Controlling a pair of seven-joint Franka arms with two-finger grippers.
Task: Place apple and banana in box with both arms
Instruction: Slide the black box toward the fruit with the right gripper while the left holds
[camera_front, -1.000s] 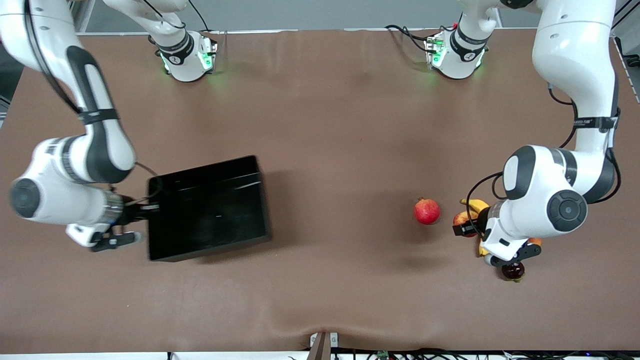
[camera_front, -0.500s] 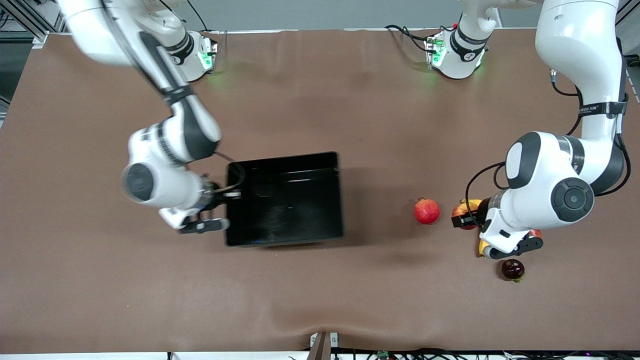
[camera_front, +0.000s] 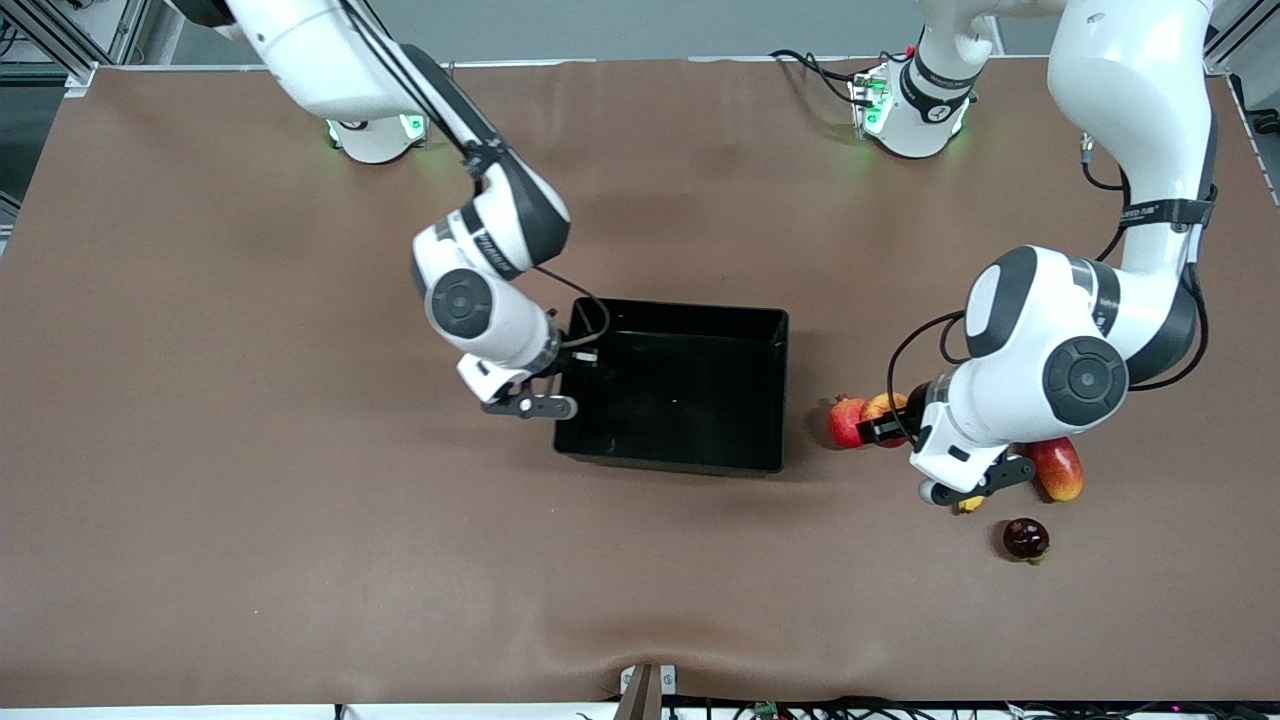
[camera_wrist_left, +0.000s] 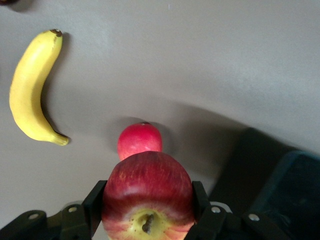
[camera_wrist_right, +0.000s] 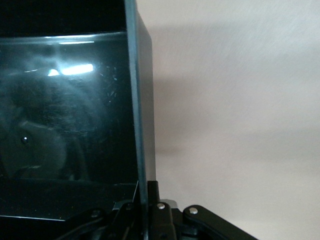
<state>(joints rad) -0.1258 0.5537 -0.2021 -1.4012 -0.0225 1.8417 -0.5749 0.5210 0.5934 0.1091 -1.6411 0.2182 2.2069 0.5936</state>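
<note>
My left gripper is shut on the red-and-yellow apple and holds it over the table, just above the pomegranate. In the left wrist view the apple fills the gap between the fingers. The yellow banana lies on the table; in the front view only a small yellow bit shows under the left arm. My right gripper is shut on the wall of the black box at its end toward the right arm. The right wrist view shows that wall pinched in the jaws.
A red pomegranate lies between the box and the left arm. A red-yellow mango and a dark round fruit lie toward the left arm's end. The box holds nothing.
My right gripper has dragged the box toward the left arm's end, close to the pomegranate. My left gripper has carried the apple toward the box, uncovering the mango.
</note>
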